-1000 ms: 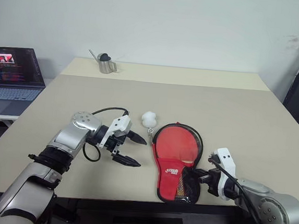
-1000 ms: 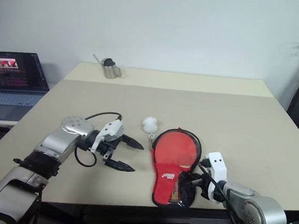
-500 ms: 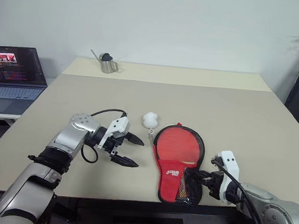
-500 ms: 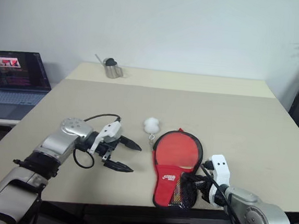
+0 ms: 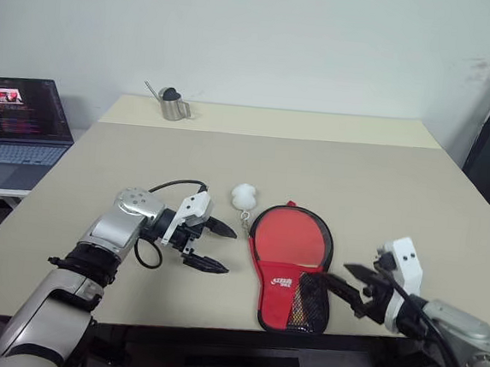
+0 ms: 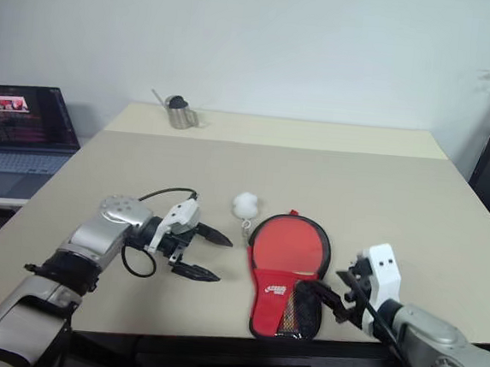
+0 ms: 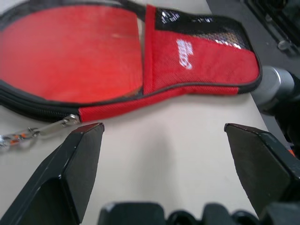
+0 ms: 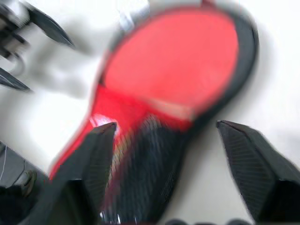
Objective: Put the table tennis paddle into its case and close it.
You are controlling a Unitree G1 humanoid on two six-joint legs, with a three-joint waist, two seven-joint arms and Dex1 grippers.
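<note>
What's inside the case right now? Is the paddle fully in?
The case lies open on the table, and the table tennis paddle shows its red face in the round part. Its handle is covered by the red flap and mesh pocket, so its seating cannot be seen.

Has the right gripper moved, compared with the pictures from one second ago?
Yes. The right gripper has let go of the case at its handle end and drawn back from it, toward the table's right near corner, jaws open.

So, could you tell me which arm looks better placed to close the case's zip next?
Probably the left: its open gripper hovers beside the case, close to the zip pull chain. The right gripper, also open, sits off the handle end, farther from the pull.
</note>
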